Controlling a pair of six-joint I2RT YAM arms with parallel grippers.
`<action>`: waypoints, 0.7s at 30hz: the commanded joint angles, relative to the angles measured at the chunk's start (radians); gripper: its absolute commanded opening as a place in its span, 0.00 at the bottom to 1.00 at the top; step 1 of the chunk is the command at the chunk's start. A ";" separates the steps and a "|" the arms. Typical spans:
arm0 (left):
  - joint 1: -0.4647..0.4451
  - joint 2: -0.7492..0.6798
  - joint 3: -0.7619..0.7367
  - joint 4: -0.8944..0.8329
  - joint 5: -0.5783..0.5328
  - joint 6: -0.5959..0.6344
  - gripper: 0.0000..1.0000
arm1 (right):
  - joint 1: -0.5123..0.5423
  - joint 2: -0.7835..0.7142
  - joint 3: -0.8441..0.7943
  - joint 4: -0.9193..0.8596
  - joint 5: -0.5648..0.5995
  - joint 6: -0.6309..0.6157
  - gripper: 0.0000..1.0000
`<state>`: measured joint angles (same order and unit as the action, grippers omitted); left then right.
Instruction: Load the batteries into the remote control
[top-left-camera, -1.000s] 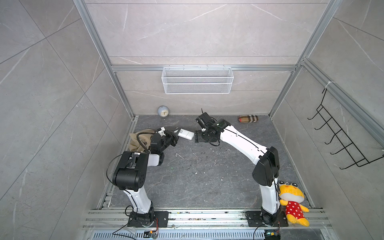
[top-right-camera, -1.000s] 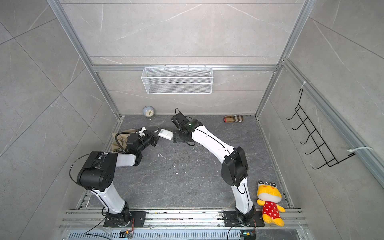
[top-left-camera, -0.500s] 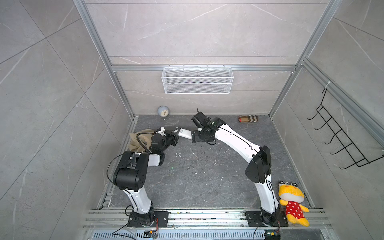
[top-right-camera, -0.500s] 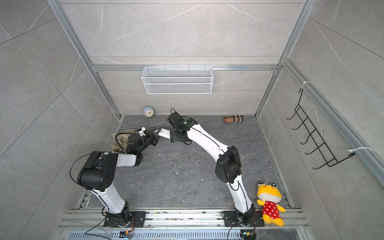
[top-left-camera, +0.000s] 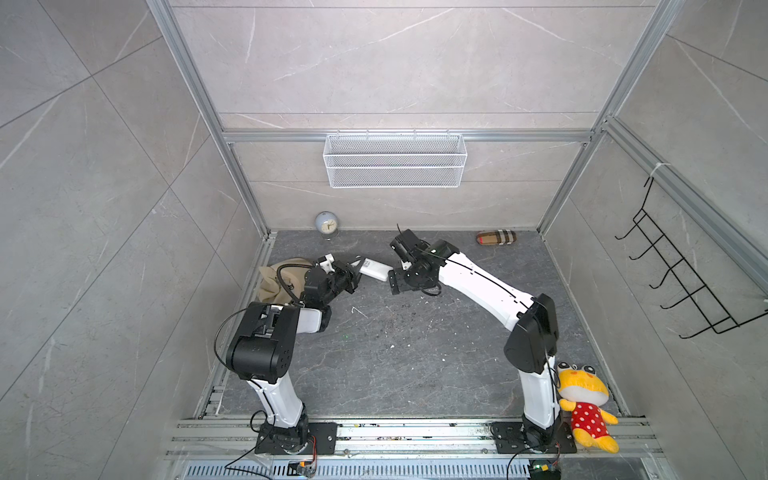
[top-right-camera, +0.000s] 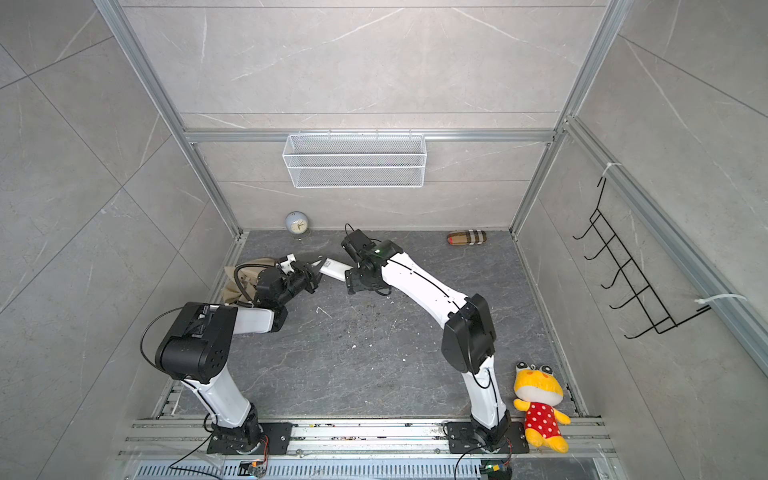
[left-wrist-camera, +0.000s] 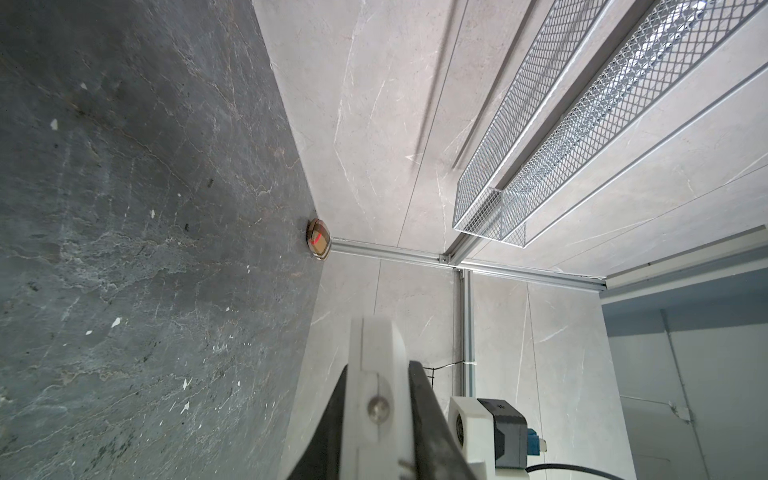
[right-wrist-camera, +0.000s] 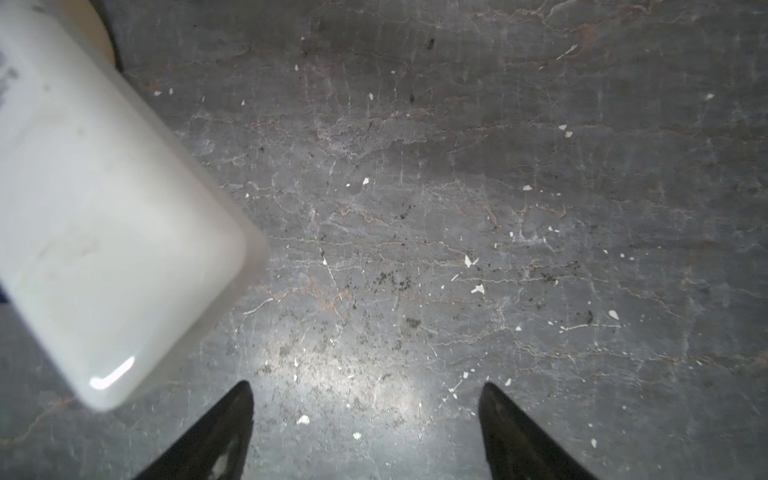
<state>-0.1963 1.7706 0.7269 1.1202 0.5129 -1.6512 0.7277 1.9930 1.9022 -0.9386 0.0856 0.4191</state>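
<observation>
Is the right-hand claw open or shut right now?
Open: the right gripper has its fingers wide apart, only bare floor between them.

L gripper (top-right-camera: 319, 268) holds remote control (top-right-camera: 335, 269) | R gripper (top-right-camera: 350, 283) just beside it

One remote control (top-left-camera: 374, 271), one clock (top-left-camera: 326, 223), one toy (top-left-camera: 584, 405)

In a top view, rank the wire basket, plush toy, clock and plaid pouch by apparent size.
1. wire basket
2. plush toy
3. clock and plaid pouch: these look about alike, so I leave them unranked.
</observation>
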 joint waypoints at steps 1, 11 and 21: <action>0.006 -0.045 0.043 -0.020 0.074 0.020 0.00 | -0.026 -0.165 -0.160 0.223 -0.111 -0.095 0.87; 0.005 -0.085 0.081 -0.164 0.140 0.074 0.00 | -0.055 -0.169 -0.200 0.405 -0.363 -0.196 0.96; 0.005 -0.147 0.124 -0.329 0.185 0.144 0.00 | -0.054 -0.006 -0.016 0.320 -0.387 -0.312 0.96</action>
<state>-0.1955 1.6821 0.8028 0.8261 0.6613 -1.5661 0.6689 1.9678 1.8442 -0.5873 -0.2790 0.1558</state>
